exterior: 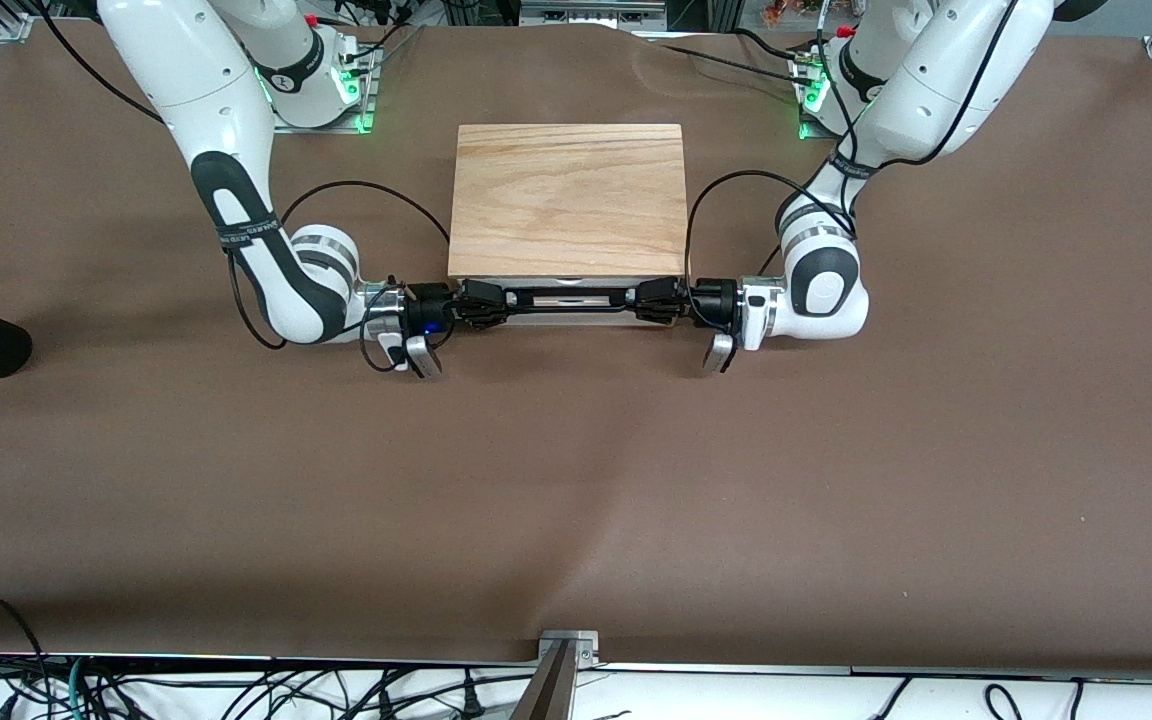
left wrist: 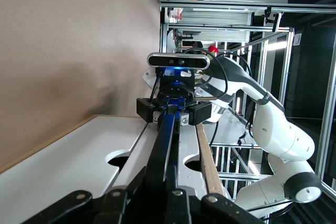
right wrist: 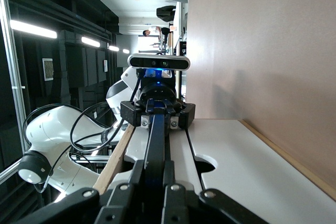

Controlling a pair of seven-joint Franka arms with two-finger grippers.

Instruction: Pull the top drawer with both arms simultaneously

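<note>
If one of my arms pulls sooner or harder than the other, the top drawer [exterior: 566,296] could skew and jam, or a grip could slip off its handle [exterior: 566,297]. My left gripper [exterior: 658,298] and right gripper [exterior: 481,301] are each clamped on an end of that bar. The drawer sits barely open under the cabinet top [exterior: 568,198], near the middle of the table's edge where my bases stand.

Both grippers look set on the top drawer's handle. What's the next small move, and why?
Probably pull both arms evenly toward the front camera. The left gripper and right gripper clamp opposite ends of the bar handle, and the top drawer appears barely open under the cabinet top.
</note>
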